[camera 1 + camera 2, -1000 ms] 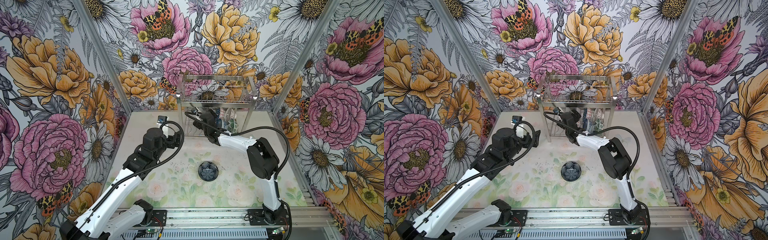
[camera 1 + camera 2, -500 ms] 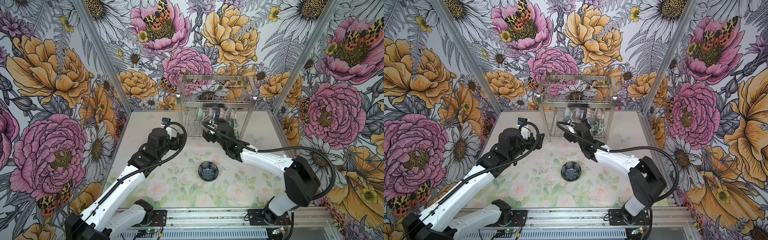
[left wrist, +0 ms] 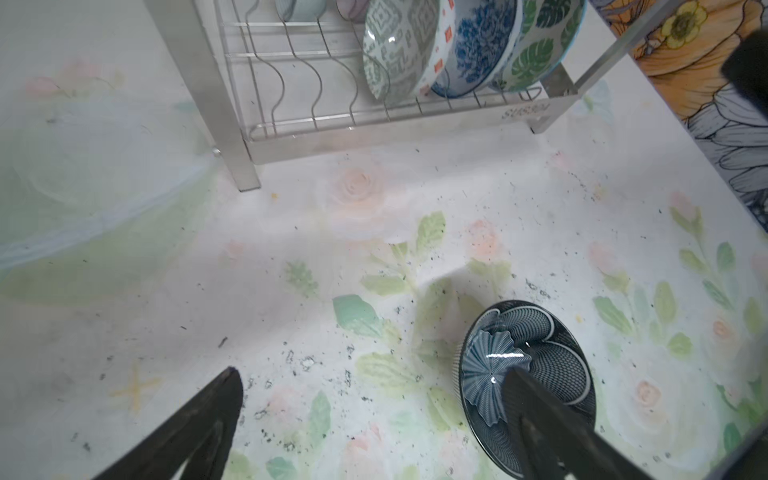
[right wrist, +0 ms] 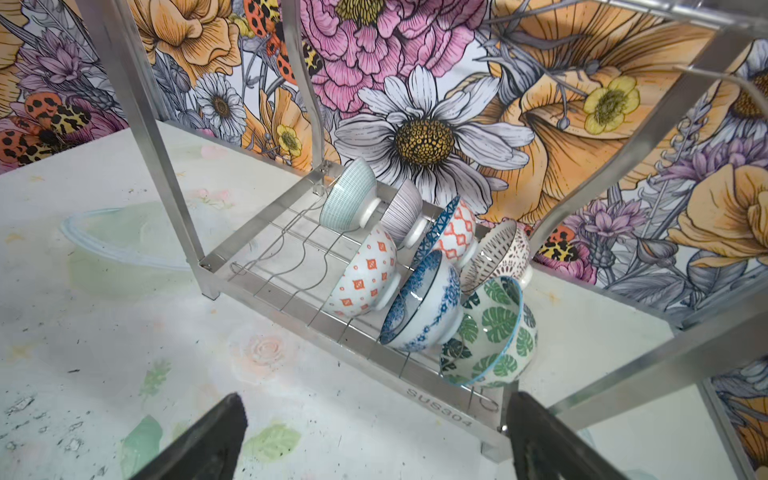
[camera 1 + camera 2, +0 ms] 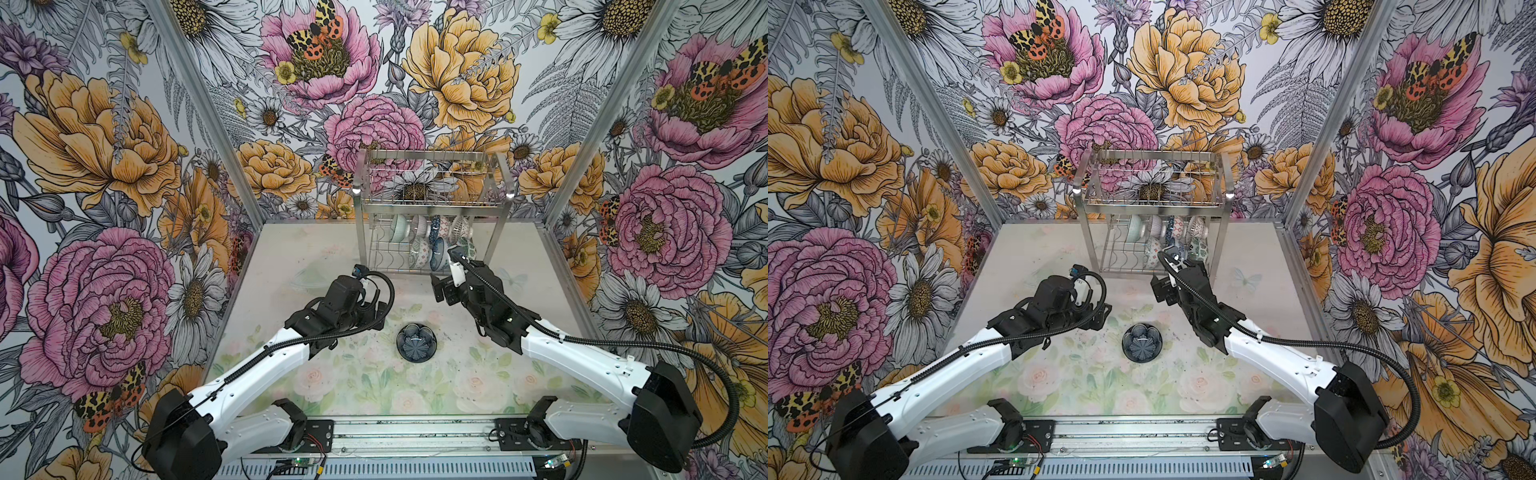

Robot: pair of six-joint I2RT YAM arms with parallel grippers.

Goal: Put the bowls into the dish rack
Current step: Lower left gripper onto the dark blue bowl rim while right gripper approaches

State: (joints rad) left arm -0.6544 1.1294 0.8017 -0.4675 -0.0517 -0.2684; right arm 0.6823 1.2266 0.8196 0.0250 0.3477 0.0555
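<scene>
In the left wrist view the left gripper [image 3: 372, 376] has its jaws spread wide and holds nothing. One finger [image 3: 540, 419] crosses the near side of the dark bowl [image 3: 552, 353], though contact cannot be judged. That bowl stands upright on the table [image 3: 124, 291] in front of the rack [image 3: 374, 139], apart from it. On the rack's lower tier the diamond bowl [image 3: 399, 45], blue floral bowl [image 3: 482, 45] and leaf bowl [image 3: 536, 54] lean on edge in the front row. In the right wrist view the right gripper [image 4: 374, 413] also has its jaws wide apart and empty, and it sits just in front of the rack's front rail, near the leaf bowl. Behind that front row stand the celadon bowl [image 4: 351, 195], purple-lined bowl [image 4: 405, 208], lattice bowl [image 4: 455, 228] and dotted bowl [image 4: 498, 249]. The three front bowls sit toward the right end of the tier. Both top views show the rack [image 5: 432, 204] at the back of the table. The dark bowl [image 5: 1142, 343] is well in front of the rack, between the two arms. The left gripper is just beside that bowl, and the right gripper is close to the rack's lower tier.
</scene>
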